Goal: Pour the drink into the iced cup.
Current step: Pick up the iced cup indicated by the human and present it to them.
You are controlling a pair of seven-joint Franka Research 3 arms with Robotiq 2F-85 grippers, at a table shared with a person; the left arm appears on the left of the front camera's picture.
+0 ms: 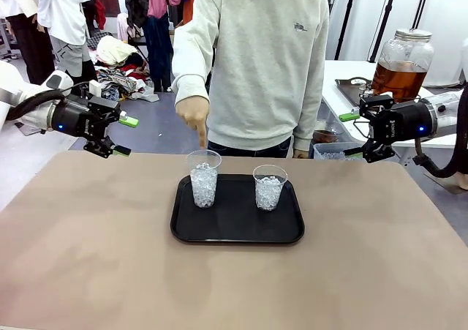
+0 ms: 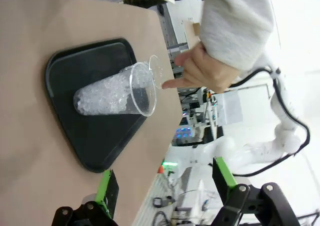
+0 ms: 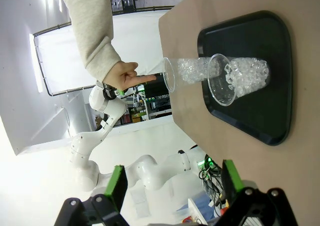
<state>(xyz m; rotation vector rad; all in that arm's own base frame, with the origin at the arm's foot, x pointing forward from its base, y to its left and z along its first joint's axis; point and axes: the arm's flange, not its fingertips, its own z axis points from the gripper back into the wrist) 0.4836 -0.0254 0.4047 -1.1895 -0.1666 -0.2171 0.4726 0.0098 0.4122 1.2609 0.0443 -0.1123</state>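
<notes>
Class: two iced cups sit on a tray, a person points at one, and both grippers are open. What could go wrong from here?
The left cup and right cup look alike and stand close on the tray; the drink could land in the wrong one.
The person's hand points just above the left cup's rim; an arm coming in might strike it.
The jar is large and rounded; the open right gripper may hold it poorly.

A robotics lab. The white left robot arm (image 1: 11, 88) and right robot arm (image 1: 444, 107) flank a wide tan desk (image 1: 88, 271), trailing black cables (image 1: 459, 151). White partition walls (image 1: 446, 15) and heaps of clothing (image 1: 117, 63) lie behind.
</notes>
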